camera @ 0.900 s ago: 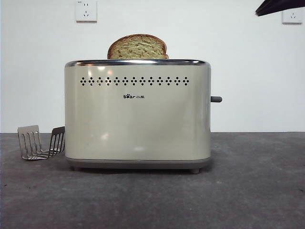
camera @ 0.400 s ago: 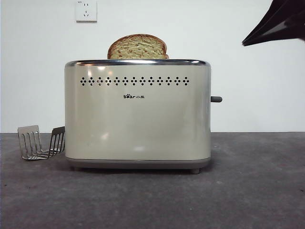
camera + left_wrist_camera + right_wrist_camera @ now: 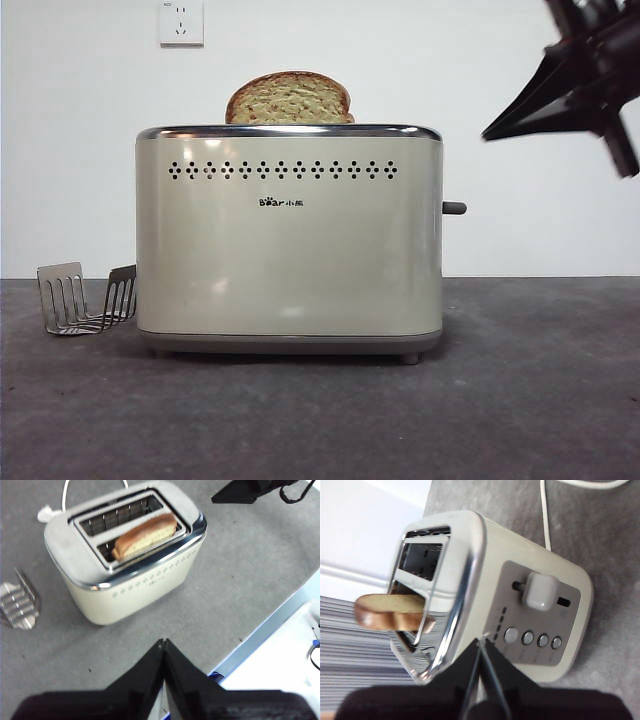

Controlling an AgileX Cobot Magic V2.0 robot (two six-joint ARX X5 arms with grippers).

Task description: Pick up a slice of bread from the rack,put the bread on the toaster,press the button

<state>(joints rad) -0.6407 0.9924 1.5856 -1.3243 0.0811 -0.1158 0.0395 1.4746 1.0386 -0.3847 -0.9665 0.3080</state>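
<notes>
The bread (image 3: 289, 99) sits upright in the toaster (image 3: 289, 240), its rounded top poking above the chrome rim. From above, in the left wrist view, it fills the slot nearer the dotted side of the toaster (image 3: 125, 555), and the other slot is bare. The bread (image 3: 146, 534) leans a little along that slot.

The right end effector (image 3: 487, 135) has come lower and further into the front view than half a second ago; a second ago only a black tip showed at the top corner. Now its pointed tip hangs above and out to the side of the lever, well apart from it. The lever (image 3: 454, 208) sticks out of the toaster's narrow end at the same height as before. In the right wrist view the right end effector (image 3: 481, 641) is clenched, jaws pressed together to a point, holding nothing. Ahead of that tip lies the toaster's end panel, with the lever (image 3: 539, 591) in its slot and a row of round buttons (image 3: 533, 638) just beside the tip.

The left end effector (image 3: 163, 642) is also clenched with nothing between its jaws, held high and back from the toaster. The rack (image 3: 84, 298) stands on the worktop (image 3: 320, 420) just beside the toaster's far end from the lever, with no bread in it, where it was before. The bread and toaster have not shifted either.
</notes>
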